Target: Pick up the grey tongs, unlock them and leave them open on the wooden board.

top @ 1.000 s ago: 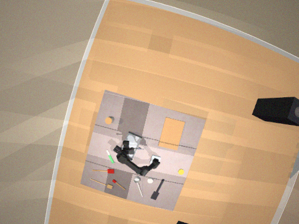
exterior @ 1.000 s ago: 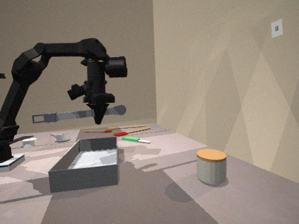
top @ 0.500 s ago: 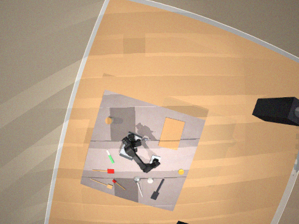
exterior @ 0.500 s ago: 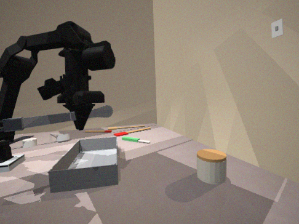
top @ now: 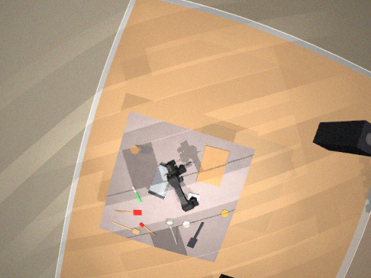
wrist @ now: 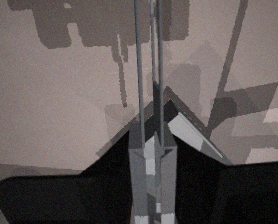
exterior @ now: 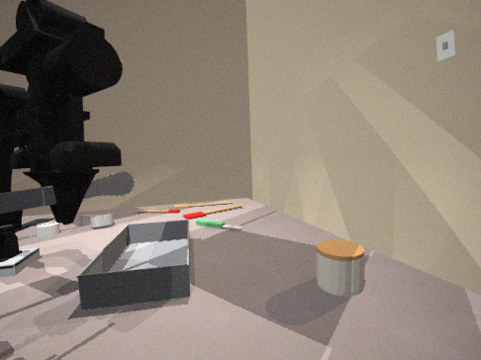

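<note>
The grey tongs [exterior: 26, 200] [wrist: 168, 187] are held in the air, roughly level, their arms close together. Their rounded end shows to the right of the fingers in the exterior view. My gripper [exterior: 67, 218] [wrist: 146, 134] is shut on the tongs, fingers pointing down. The roasting tin [top: 156, 186] [exterior: 136, 290] stands below and beside the gripper, with nothing across it. A tin corner shows under the tongs in the wrist view. The wooden board [top: 214, 163] lies across from the tin, to the right in the top view. The lock near the hinge cannot be made out.
A jar with an orange lid [top: 134, 150] [exterior: 339, 271] stands beyond the tin. A green-handled tool [top: 137, 197] [exterior: 210, 224], a red spatula [top: 137, 212], a dark spatula [top: 192, 242] and a white round piece [top: 186, 224] lie around the arm's base side. A yellow disc [top: 224, 213] lies near the right edge.
</note>
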Robot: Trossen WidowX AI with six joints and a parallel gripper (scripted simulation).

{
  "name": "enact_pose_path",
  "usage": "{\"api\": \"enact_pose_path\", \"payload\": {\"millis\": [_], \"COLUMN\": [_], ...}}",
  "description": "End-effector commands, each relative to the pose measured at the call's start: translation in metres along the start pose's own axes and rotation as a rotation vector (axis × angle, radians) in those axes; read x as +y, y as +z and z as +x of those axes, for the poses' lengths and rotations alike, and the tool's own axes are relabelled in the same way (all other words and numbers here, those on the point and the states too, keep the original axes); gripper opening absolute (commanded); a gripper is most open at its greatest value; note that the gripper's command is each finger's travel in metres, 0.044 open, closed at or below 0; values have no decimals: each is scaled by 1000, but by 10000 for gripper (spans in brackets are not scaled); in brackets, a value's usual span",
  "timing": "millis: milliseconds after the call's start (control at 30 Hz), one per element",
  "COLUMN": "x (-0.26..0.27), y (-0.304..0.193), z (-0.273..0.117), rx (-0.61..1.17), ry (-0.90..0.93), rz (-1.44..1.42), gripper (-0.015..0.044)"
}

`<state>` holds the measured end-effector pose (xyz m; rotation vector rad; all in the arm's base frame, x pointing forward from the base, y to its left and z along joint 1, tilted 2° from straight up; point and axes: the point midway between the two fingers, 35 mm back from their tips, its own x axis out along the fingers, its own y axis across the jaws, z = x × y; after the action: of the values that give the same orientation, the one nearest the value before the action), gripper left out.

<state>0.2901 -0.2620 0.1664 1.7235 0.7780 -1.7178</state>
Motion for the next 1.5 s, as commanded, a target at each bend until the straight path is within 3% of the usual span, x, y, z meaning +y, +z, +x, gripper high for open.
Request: {"api": "enact_pose_path", "payload": {"millis": [0,167,500,1467], "x": [-1,-5,-9,-93], "y": [25,57,75,249], "z": [-2,-2,-3,-8], "rx": [-9,-13,-15,-32], "ry": [4,3,3,-11], "rz": [-59,-138,-177,-616], "gripper": [-150,-150,-150,-150]}}
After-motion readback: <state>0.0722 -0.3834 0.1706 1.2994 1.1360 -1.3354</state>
